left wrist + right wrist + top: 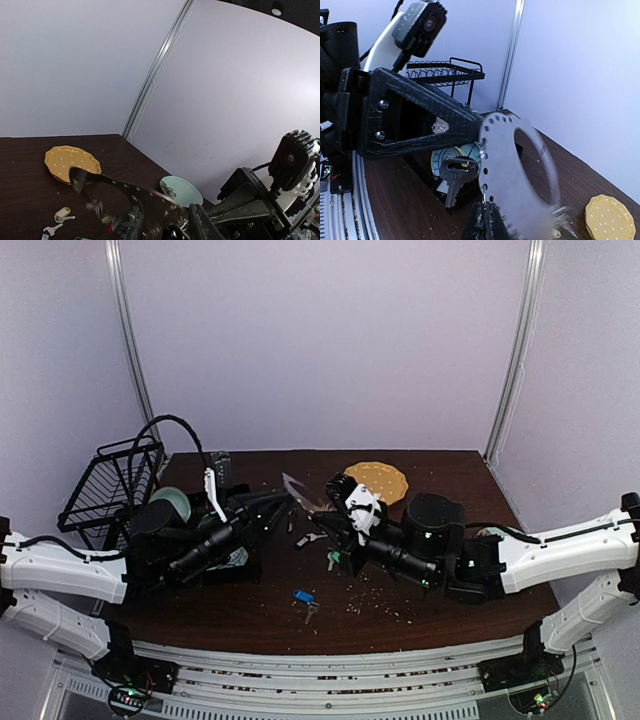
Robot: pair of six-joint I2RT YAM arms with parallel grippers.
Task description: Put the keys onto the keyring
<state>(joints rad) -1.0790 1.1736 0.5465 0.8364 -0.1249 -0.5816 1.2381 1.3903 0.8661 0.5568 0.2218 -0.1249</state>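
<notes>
The keyring (pixel 298 490) is a flat grey ring with small holes round its rim, held in the air between my two grippers. My left gripper (pixel 283 510) is opening at its edge; in the left wrist view the ring (pixel 120 187) crosses my left gripper (pixel 165 227). In the right wrist view the ring (pixel 520 170) stands upright with a black-headed key (pixel 454 175) hanging at its rim. My right gripper (pixel 485 220) is shut on a thin wire loop at a rim hole. A blue-tagged key (pixel 303 596), a green-tagged key (pixel 332 558) and a cream-tagged key (pixel 62 214) lie on the table.
A black wire rack (pixel 110 480) stands at the far left. An orange dotted plate (pixel 377 480) lies at the back. A teal plate (pixel 181 191) lies to the right, and another plate (pixel 170 502) sits behind the left arm. Crumbs dot the dark table (pixel 420 620).
</notes>
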